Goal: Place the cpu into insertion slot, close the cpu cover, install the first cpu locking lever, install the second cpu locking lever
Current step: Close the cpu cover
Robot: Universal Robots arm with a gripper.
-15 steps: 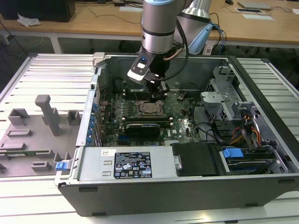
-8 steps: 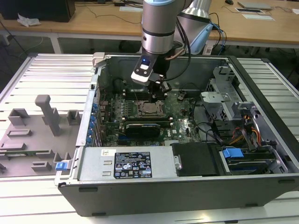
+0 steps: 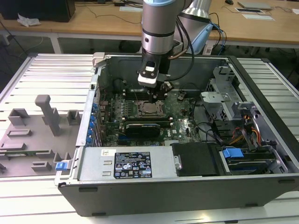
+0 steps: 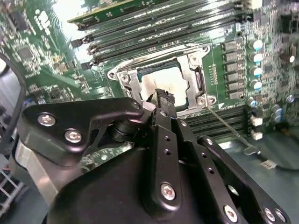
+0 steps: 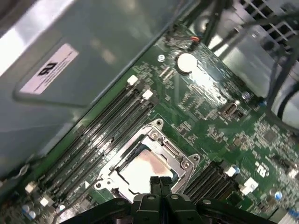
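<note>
Inside the open computer case, my gripper [image 3: 157, 94] hangs just above the insertion slot [image 3: 150, 109] on the green board. Its black fingertips [image 4: 162, 97] are pressed together, shut with nothing between them, over the slot. The cpu [image 4: 161, 80] lies flat in the slot, its pale metal top showing through the window of the cpu cover [image 4: 132, 79]. The silvery cover [image 5: 161, 140] lies down flat around the cpu [image 5: 140, 169]. A thin wire locking lever [image 4: 230, 127] runs out from one corner of the slot along the board. The gripper's tips [image 5: 161, 181] meet over the cpu.
Long black memory slots [image 4: 154, 35] flank the socket on both sides. A round coin battery [image 5: 186, 62] and cables [image 3: 205, 128] lie further off. The case's metal wall [image 5: 70, 70] rises close by. Drive bays [image 3: 243, 154] fill the exterior view's right; a grey fixture tray [image 3: 32, 135] sits left.
</note>
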